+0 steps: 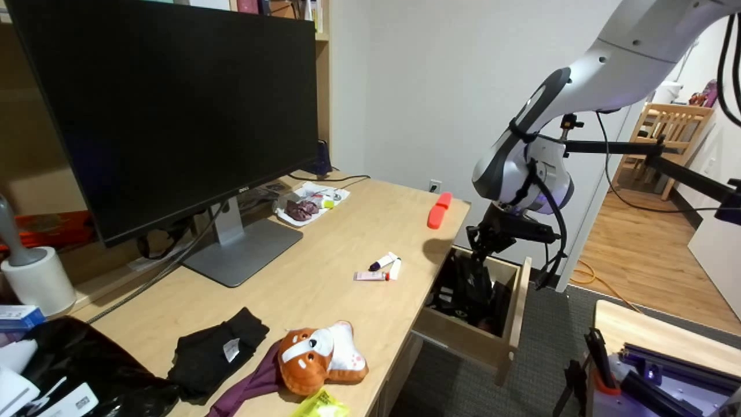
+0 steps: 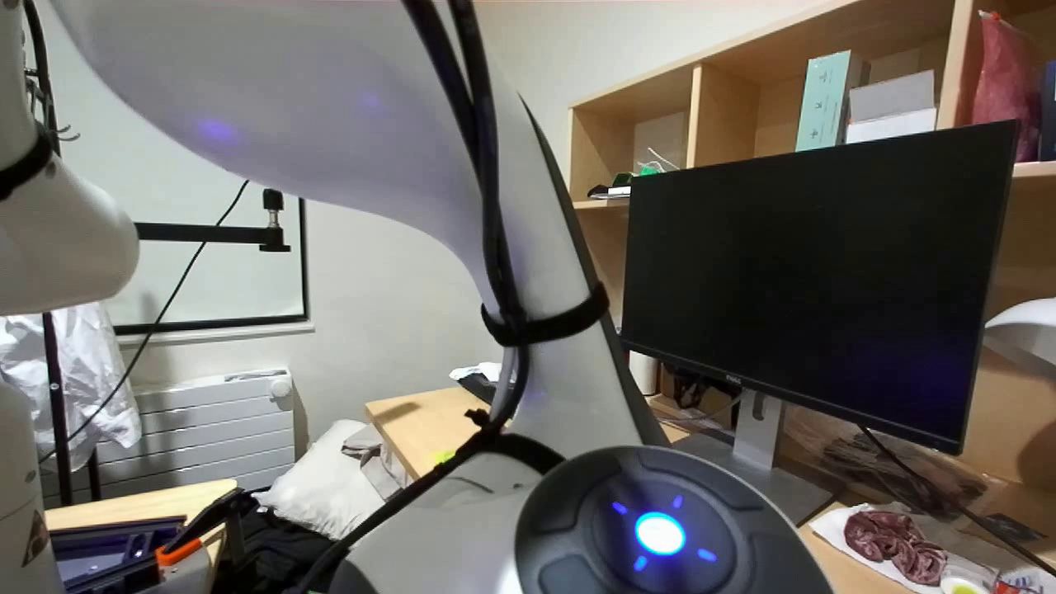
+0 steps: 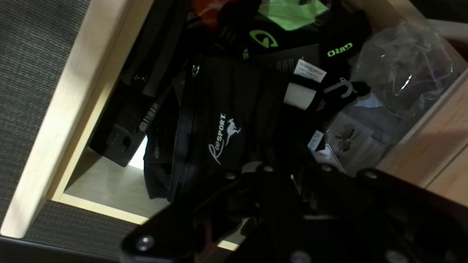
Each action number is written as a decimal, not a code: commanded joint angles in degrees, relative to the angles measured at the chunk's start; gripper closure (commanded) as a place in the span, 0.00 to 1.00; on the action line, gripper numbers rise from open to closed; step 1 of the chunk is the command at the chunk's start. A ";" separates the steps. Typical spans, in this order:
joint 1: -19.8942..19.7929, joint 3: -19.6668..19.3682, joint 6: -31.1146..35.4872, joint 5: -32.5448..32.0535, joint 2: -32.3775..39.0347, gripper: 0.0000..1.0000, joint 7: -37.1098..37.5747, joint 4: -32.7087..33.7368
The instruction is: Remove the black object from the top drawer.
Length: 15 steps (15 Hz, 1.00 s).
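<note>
The top drawer [image 1: 460, 340] is extended from beneath the bench [image 1: 330, 249]. The black object [image 3: 234, 106], marked with white ROOSPORT lettering and a kangaroo, is located within the drawer walls in the wrist view; a lower corner overlaps the pale drawer floor. Adjacent contents include a clear plastic bag [image 3: 406, 65], a bright green item [image 3: 292, 14] and a black item [image 3: 347, 34] lettered GIRO.

The gripper [image 1: 478, 255] is positioned over the drawer and points downward. In the wrist view its jaws overlap the lower part of the black object. The state of the jaws cannot be determined: in the wrist view dark parts merge with dark material, and neither a gap nor a clamped edge can be distinguished.

The monitor [image 1: 179, 110] stands on the bench and shows in both exterior views. A plush toy [image 1: 315, 353] lies partly over a purple cloth [image 1: 252, 379], with a black cloth [image 1: 208, 350] near it. Small tubes [image 1: 370, 276] lie near the bench edge; a red case [image 1: 437, 217] lies near the corner.
</note>
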 commanded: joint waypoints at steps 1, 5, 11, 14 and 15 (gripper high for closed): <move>2.91 -3.34 2.84 -1.49 3.02 0.50 3.44 1.95; 3.78 -5.29 4.08 -1.45 8.26 0.24 5.88 5.92; 1.23 -2.68 4.10 -2.04 17.32 0.00 5.54 14.70; 2.29 -2.72 4.73 -2.74 20.44 0.00 6.13 17.63; 2.54 -2.66 5.00 -2.95 20.99 0.00 6.33 17.91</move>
